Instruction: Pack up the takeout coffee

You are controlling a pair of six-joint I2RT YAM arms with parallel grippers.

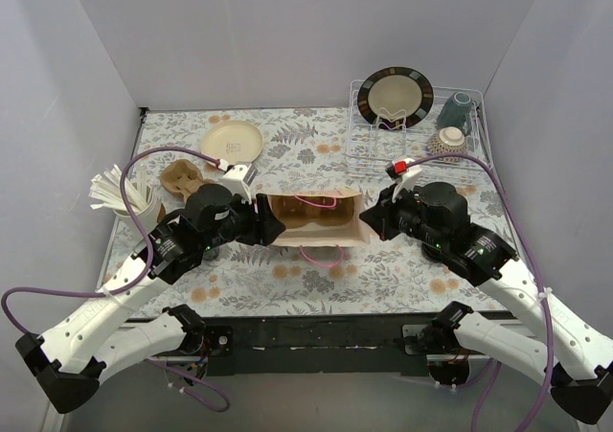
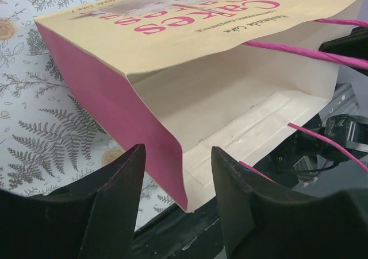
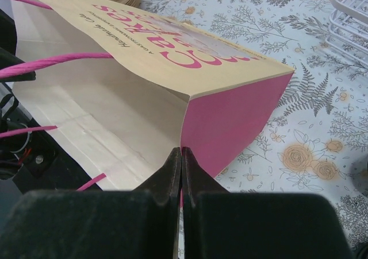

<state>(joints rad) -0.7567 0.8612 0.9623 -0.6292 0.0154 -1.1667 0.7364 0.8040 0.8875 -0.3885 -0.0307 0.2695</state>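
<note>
Bag (image 1: pixel 316 219) looks light and crumple-prone, best held by its rim; right gripper (image 3: pixel 181 153) is clamped on that rim, left gripper (image 2: pixel 177 155) gapes at the opposite edge; cups in view.

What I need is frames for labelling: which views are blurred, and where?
Left wrist: the left pincer near the lens is soft, the paper bag sharp. Right wrist: the right pincer soft, bag print crisp. Top external: evenly lit, sharp throughout.

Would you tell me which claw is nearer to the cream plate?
Left: the left claw straddles the end of the paper bag nearest the cream plate; the right claw pinches the opposite end, farther away.
</note>
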